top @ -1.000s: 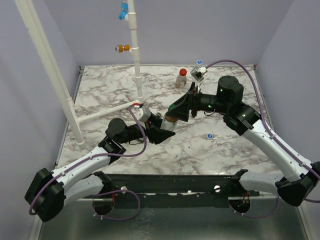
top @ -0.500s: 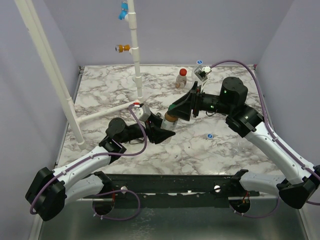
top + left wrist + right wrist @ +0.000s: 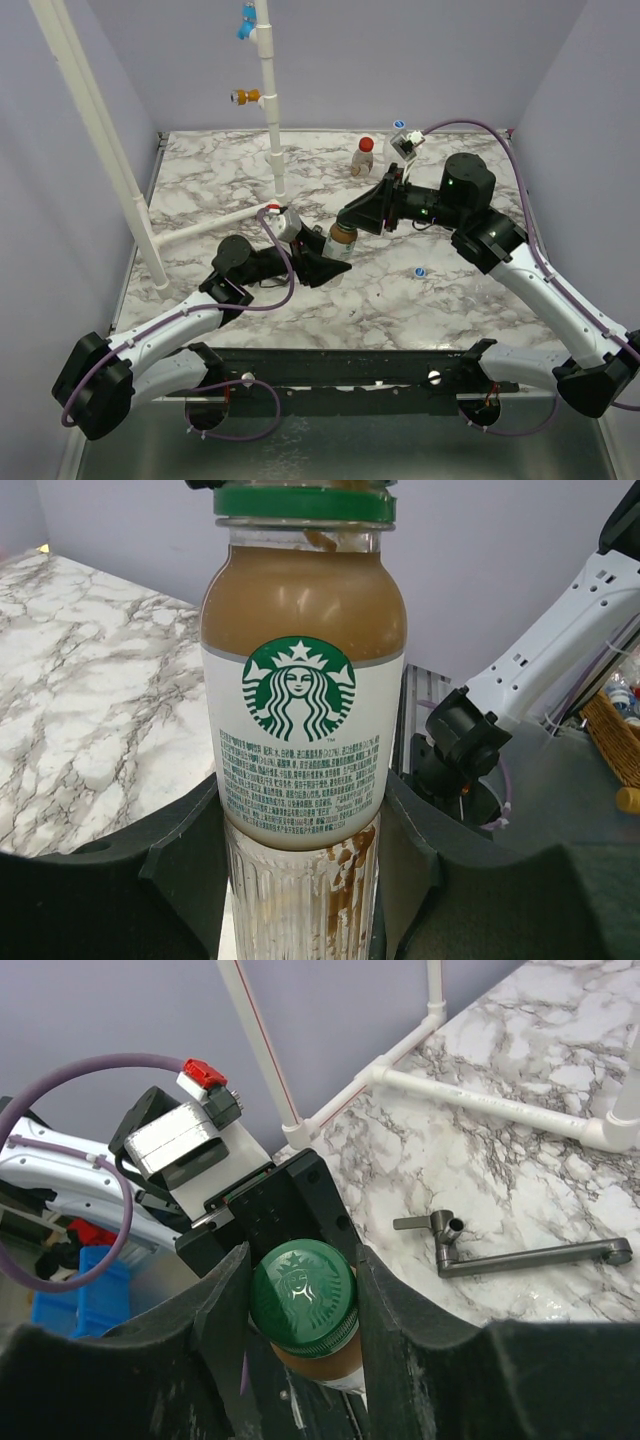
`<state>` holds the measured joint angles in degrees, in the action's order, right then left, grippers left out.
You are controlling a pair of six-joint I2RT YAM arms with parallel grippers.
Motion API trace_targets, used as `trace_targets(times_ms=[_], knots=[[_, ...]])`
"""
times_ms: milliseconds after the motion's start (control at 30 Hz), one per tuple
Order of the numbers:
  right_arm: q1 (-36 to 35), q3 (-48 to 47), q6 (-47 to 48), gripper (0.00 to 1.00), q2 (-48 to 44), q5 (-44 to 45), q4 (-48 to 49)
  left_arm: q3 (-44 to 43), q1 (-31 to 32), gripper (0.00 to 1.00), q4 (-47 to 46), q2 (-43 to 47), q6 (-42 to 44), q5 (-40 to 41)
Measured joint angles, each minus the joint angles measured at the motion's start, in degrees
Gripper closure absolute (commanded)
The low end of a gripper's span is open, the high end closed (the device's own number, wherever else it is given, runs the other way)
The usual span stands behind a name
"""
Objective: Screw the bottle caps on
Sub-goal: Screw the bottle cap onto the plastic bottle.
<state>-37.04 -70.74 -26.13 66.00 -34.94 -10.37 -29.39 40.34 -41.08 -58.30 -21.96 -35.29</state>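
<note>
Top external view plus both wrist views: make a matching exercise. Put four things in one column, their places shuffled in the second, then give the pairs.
1. green round plastic cap
2. small clear plastic bottle with a red cap
3. nearer blue-and-white round plastic cap
4. orange fitting

A. lying flat on the marble table, right of the held bottle
B. on the upright white pipe, above the table
C. between the fingers of the right gripper, atop the brown coffee bottle
D. standing upright near the table's far edge

Pairs: 1-C, 2-D, 3-A, 4-B
</note>
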Motion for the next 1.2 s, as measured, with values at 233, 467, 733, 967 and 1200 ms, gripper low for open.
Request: trace_targets(times_ms=[233,467,733,967,1200], knots=[[0.2,0.0,0.0,0.77,0.7,2.5,-0.5,-0.6,-0.2,0.96,-0.2,-2.0,-0.1,1.4],[1.1,-0.4,-1.6,0.81,2.7,9.9,-0.6,-4.5,1.1,1.0,5.7,-5.2,3.2,10.3],[1.3,-4.2,-4.5,0.86,5.8,20.8,-5.4,-10.7,7.4,1.0,14.3,-8.9,11.8,30.8],[1.3,-7.1,-8.0,0.87,8.6,29.7,-10.7,-16.0,13.1,1.0,17.4,-15.4,18.8,49.4],[1.0,-10.0,-12.0,0.82,11.4,35.8,-14.1,-19.0,14.8,1.0,18.4,-19.6,23.3,58.0]])
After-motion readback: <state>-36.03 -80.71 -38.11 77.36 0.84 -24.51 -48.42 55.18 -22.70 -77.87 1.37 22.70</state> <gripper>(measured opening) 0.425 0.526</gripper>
